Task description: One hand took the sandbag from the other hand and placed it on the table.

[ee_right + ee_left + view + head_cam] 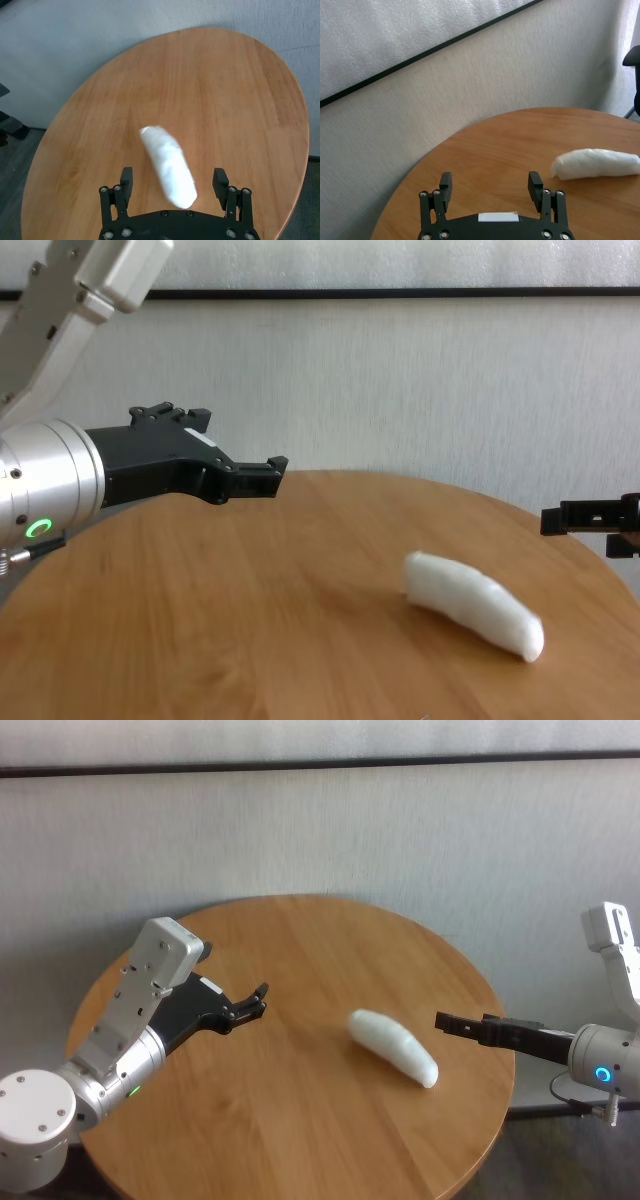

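On the round worktop (300, 1120) the sandbag (393, 1046) lies free, just ahead of the wide-open, empty right hand (443, 1021); the left hand (255, 1002), also spread and empty, hovers well apart.

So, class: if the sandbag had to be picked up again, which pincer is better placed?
Probably the right pincer: it is open, beside the sandbag's end. The left pincer sits farther off.

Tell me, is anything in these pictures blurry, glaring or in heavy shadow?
Head view: soft even light, and the sandbag casts only a faint shadow on the table. Right wrist view: the sandbag looks slightly smeared between the open right gripper fingers. Chest view: the open left gripper is sharp and dark against the pale wall. Left wrist view: no glare on the wood.
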`<control>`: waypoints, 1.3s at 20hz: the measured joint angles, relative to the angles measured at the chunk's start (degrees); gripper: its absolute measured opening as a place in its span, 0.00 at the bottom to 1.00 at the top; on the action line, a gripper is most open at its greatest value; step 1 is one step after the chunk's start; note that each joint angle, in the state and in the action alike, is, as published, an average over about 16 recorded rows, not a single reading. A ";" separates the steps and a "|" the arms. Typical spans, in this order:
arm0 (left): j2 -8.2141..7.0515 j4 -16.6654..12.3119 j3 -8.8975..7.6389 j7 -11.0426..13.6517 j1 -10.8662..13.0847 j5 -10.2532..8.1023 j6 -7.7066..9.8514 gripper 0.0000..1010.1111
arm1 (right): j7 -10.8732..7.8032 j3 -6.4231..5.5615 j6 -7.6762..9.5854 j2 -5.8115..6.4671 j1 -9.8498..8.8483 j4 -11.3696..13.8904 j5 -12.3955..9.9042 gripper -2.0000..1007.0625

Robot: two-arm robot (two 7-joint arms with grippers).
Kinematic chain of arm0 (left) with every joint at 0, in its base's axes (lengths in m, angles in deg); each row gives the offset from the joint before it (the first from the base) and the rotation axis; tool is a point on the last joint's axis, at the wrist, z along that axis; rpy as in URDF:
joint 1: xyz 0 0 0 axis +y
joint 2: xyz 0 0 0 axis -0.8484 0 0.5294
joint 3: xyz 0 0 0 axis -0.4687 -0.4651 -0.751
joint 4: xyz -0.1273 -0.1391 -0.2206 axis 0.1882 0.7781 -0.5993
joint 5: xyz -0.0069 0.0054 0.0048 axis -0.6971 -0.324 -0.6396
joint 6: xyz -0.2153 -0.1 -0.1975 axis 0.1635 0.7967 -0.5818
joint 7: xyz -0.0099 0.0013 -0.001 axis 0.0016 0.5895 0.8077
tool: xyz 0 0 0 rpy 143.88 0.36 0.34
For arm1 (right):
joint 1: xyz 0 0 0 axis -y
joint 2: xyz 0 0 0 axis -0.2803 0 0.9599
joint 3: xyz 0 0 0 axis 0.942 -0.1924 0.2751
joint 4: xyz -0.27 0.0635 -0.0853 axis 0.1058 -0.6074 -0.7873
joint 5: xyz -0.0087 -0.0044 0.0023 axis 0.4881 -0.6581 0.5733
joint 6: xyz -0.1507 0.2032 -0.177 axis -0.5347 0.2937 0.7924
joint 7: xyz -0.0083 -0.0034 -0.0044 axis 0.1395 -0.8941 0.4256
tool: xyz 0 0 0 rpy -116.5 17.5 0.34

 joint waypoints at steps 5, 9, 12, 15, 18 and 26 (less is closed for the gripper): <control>0.00 0.00 0.00 0.00 0.00 0.00 0.00 0.99 | -0.31 0.09 -0.23 -0.03 0.04 0.08 0.41 0.99; 0.00 0.00 0.00 0.00 0.00 0.00 0.00 0.99 | -0.95 0.57 -0.96 -0.10 0.23 0.36 1.99 0.99; 0.00 0.00 0.00 0.00 0.00 0.00 0.00 0.99 | -1.67 1.28 -1.96 -0.15 0.52 0.72 4.23 0.99; 0.00 0.00 0.00 0.00 0.00 0.00 0.00 0.99 | -2.64 2.32 -3.39 -0.31 1.04 1.16 7.43 0.99; 0.00 0.00 0.00 0.00 0.00 0.00 0.00 0.99 | -3.66 3.48 -4.92 -0.78 1.78 1.39 10.91 0.99; 0.00 0.00 0.01 0.00 0.00 0.00 -0.01 0.99 | -6.10 6.18 -7.95 -3.91 4.57 0.55 18.55 0.99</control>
